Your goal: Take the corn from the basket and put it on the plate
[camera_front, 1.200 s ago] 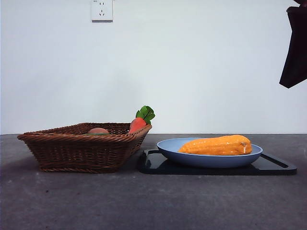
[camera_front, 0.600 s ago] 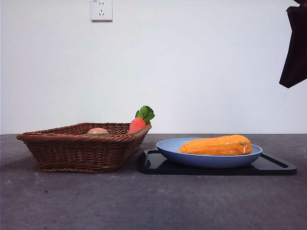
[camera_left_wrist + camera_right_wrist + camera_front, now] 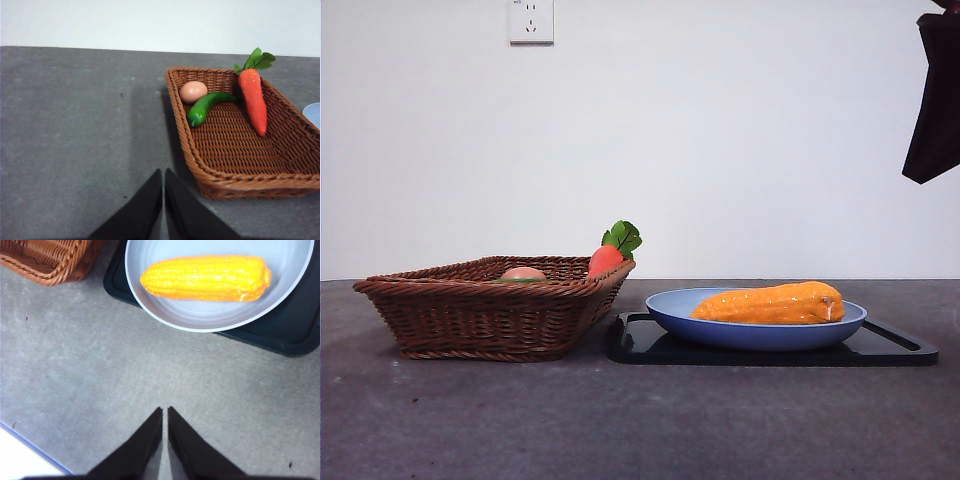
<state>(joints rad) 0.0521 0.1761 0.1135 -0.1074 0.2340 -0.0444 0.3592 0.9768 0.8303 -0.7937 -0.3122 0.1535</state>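
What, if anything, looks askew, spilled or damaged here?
Nothing stands out. The orange-yellow ribbed corn cob lies flat inside the round light-blue plate, which sits on the flat black tray. The red-orange carrot leans on the brown wicker basket's wall, contained.

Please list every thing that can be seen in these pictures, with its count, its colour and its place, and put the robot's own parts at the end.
corn: 1, orange-yellow, lying on the plate.
plate: 1, light blue, on the black tray.
tray: 1, black, on the table beside the basket.
basket: 1, brown wicker, on the table.
carrot: 1, red-orange with green leaves, in the basket, leaning on one wall.
green pepper: 1, green, in the basket next to the egg.
egg: 1, pale pink-brown, in a corner of the basket.
table: 1, grey.
wall socket: 1, white, on the wall.
left gripper: 1, black, shut, above the table beside the basket.
right gripper: 1, black, shut, above the table near the plate.
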